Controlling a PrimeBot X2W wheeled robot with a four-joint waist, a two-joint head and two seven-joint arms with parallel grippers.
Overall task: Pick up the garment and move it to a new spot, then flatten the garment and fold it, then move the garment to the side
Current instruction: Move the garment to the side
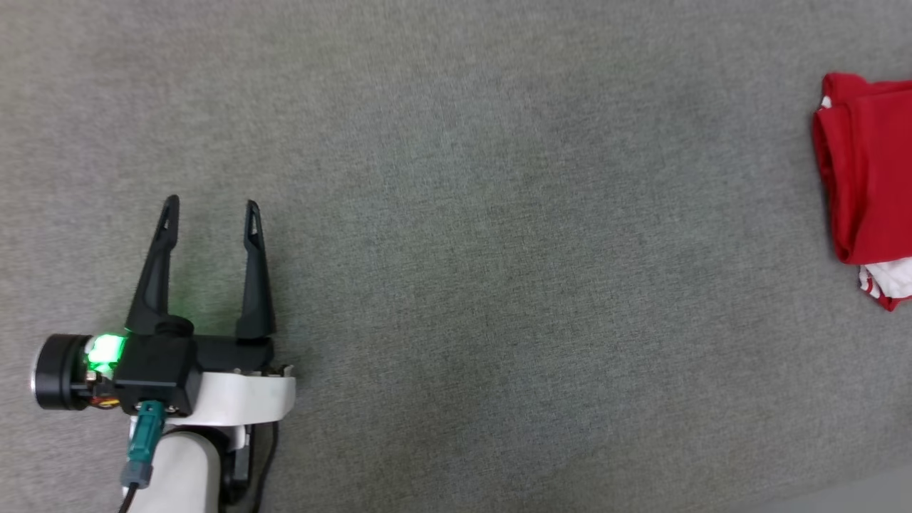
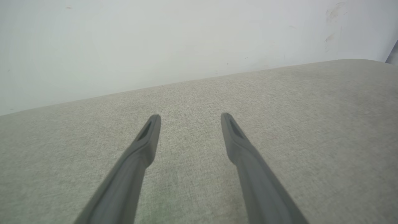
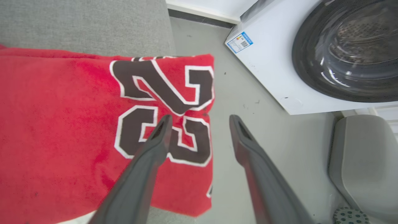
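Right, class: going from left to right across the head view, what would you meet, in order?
left gripper, fingers apart → bare grey fabric surface → red garment, cut off by the picture's right edge.

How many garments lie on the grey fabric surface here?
1. The folded red T-shirt with white trim lies at the head view's right edge, cut off; others could lie beyond the frame. The open right gripper hovers over it.

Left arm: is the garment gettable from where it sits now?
Probably not without a long reach: nothing blocks the grey surface between, but the left gripper sits far across from the garment.
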